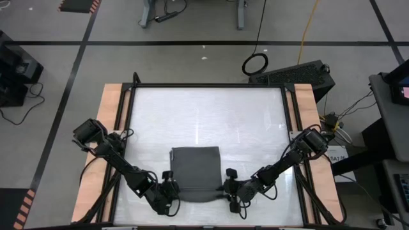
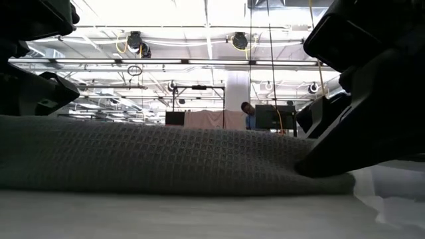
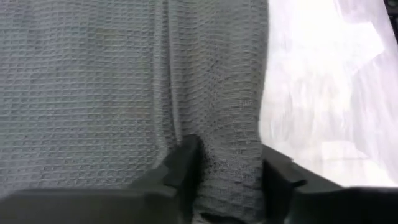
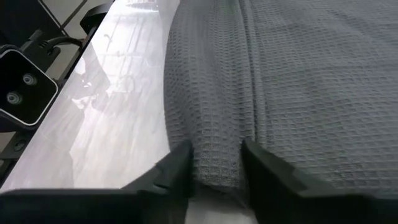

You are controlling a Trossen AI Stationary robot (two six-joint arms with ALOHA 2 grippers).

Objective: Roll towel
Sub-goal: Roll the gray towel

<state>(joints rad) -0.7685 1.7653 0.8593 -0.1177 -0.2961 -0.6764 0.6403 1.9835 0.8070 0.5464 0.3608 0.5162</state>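
On white glossy tabletop (image 1: 204, 115), I have left gripper (image 3: 224, 171) and right gripper (image 4: 216, 165) pinching the dark grey waffle-cloth towel (image 1: 195, 167) at its 6 o'clock corners, ready for rolling.

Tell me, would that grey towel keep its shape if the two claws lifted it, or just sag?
Probably sag: the towel is soft waffle-weave cloth that already bunches into a ridge between the left gripper fingers and the right gripper fingers. It looks light and thin. The weave should grip well, though the glossy table may let it slide.

One towel (image 1: 195, 172), two end effectors: left (image 1: 171, 191), right (image 1: 229, 190); one table (image 1: 211, 115).
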